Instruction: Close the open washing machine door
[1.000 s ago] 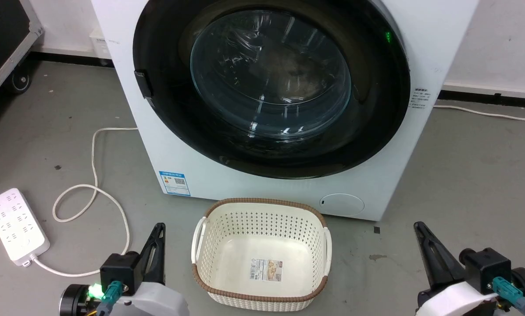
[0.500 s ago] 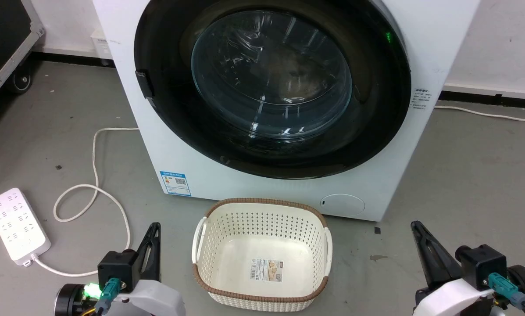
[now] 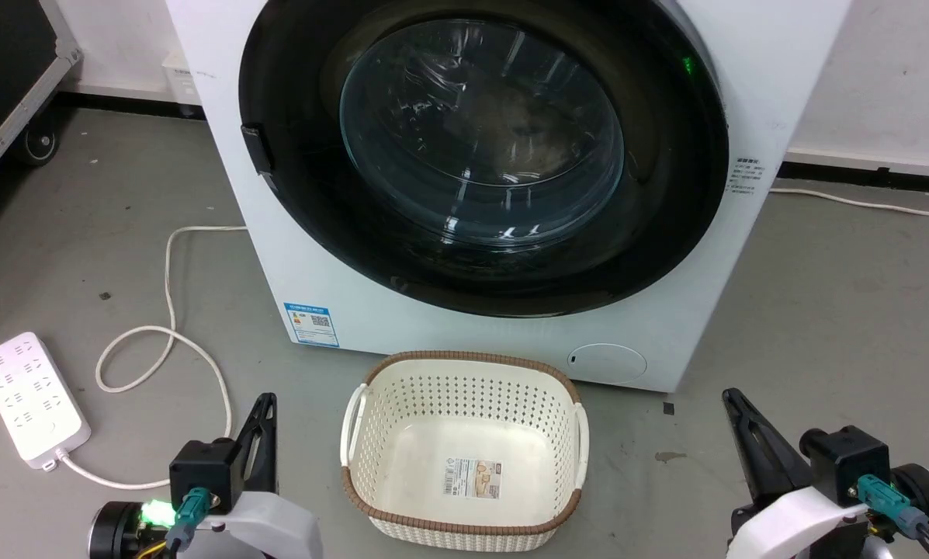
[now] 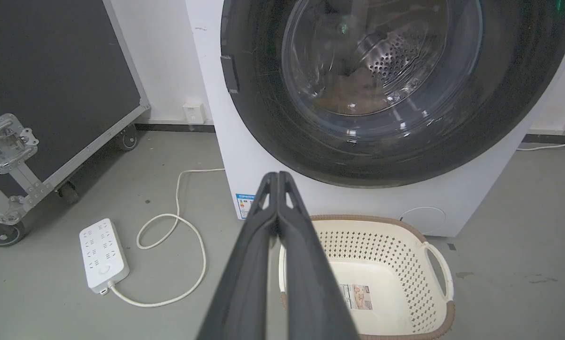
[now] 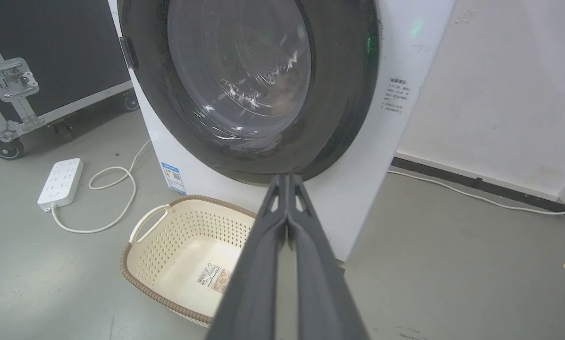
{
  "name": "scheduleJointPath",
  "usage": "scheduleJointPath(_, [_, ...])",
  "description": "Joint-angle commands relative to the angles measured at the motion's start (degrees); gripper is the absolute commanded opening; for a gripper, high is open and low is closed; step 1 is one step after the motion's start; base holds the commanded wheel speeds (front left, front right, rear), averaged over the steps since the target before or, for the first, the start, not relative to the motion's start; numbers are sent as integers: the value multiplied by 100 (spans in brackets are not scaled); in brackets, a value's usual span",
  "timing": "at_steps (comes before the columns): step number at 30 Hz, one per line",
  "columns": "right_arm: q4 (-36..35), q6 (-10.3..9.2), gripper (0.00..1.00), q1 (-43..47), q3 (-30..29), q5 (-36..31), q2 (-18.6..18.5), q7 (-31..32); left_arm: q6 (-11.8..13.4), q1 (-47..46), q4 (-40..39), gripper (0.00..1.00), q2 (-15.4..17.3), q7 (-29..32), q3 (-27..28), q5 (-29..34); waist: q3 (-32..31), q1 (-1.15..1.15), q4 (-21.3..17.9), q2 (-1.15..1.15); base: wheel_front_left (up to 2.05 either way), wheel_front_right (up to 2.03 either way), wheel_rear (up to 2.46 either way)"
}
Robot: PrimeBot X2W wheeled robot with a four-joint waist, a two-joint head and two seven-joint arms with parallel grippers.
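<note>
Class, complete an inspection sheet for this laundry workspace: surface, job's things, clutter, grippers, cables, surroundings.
Surface: grey floor, small marks.
Job's things: door of the white washing machine stands slightly open.
Clutter: empty cream basket in front of the machine.
Grippers: left gripper and right gripper both shut, holding nothing, apart from the machine.
Cables: power strip with looped cord left of the machine; cable by the right wall.
Surroundings: black wheeled case, white wall.

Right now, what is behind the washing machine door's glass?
The perforated steel drum shows through the washing machine door. Reflections and the door's black ring hide much of the rest, but a brownish item, likely clothing, lies at the bottom.
</note>
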Motion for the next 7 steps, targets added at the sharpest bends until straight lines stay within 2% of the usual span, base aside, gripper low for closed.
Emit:
scheduleJointPath(1, [4, -4, 0, -82, 1, -43, 30, 3, 16, -85, -26, 0, 7, 2, 16, 16, 0, 0, 0, 0, 0, 0, 0])
scheduleJointPath(7, [4, -4, 0, -82, 1, -43, 30, 3, 16, -85, -26, 0, 7, 2, 16, 16, 0, 0, 0, 0, 0, 0, 0])
